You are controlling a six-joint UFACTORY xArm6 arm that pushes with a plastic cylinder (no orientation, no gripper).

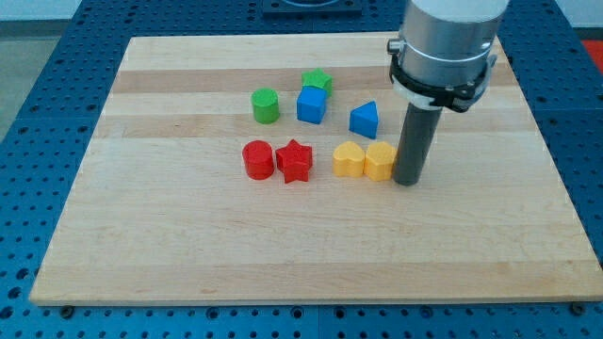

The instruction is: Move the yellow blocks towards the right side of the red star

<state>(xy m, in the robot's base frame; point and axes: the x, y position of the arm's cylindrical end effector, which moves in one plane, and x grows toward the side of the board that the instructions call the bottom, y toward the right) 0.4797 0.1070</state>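
Resting on the board [188, 254], my tip [408, 181] stands just to the view's right of two yellow blocks, close against or touching the nearer one; which, I cannot tell. It is a bare dark rod with no jaws, so it grips nothing.

That nearer yellow block [381, 161] looks roughly hexagonal. It touches a second, rounder yellow block [349, 160] on its left; the exact shape of that one is unclear. Both sit in a row to the right of the red star [295, 160], with a small gap between the star and the rounder yellow block. A red cylinder [257, 159] sits just beside the star on its left.

Toward the view's top lie a blue triangular block [365, 119], a blue cube [312, 105], a green star-like block [317, 81] just behind the cube, and a green cylinder [266, 105] to the cube's left.

Above the rod rises the arm's grey cylindrical body [445, 38] with a black collar. No writing or brand can be read anywhere. Around the board is a blue perforated table [38, 113].
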